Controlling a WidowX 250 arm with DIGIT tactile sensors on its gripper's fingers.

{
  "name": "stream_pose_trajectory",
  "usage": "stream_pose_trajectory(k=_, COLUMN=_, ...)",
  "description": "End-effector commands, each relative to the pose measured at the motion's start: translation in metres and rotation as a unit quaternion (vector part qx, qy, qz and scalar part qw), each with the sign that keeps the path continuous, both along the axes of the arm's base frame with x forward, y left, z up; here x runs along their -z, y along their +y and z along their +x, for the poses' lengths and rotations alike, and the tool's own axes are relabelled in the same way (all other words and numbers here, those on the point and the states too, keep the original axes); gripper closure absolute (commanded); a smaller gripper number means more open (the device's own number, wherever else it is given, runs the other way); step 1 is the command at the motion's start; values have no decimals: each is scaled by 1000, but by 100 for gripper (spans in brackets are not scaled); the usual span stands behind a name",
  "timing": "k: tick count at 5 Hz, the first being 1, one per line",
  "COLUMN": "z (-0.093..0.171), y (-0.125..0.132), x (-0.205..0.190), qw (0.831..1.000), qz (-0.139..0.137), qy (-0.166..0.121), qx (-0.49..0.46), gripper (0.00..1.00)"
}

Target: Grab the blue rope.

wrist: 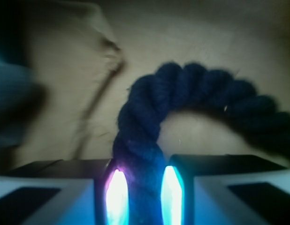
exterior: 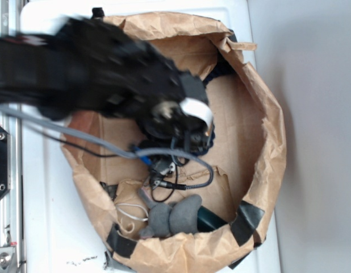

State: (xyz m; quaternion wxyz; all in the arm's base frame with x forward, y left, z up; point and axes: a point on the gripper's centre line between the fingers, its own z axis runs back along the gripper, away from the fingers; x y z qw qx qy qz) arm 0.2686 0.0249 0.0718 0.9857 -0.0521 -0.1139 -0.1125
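So the gripper (wrist: 141, 192) has its two pads pressed against either side of the blue rope (wrist: 182, 93), clamped on it right where the strand drops between them. That's from the wrist view; from the exterior camera the arm is a big black blur over the middle of the paper bag (exterior: 266, 114) and I can't see the pinch itself.

From the pads the rope climbs away, arches over and runs off to the right edge of the wrist picture, lying on the brown paper floor.

What worries me: the hold looks like it's on a bend near one end of the loop, so a pull could let the fat twisted strand roll or slide out from between the pads. Also, there's a whole tangle just near the gripper: a grey cable (exterior: 181, 153) looping across, thin black wires, some grey fabric thing (exterior: 170, 219) at the near side. If the rope runs under any of that, lifting may drag the mess along, or snag and tug the bag.
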Motion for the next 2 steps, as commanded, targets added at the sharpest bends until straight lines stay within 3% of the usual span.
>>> stream_pose_trajectory(k=1, z=-22, y=10, x=-111, qw=994, qz=-6, qy=1, qx=-110, gripper=100)
stream_pose_trajectory(k=2, z=-25, y=7, x=-131, qw=991, qz=31, qy=-15, qx=-133, gripper=100)
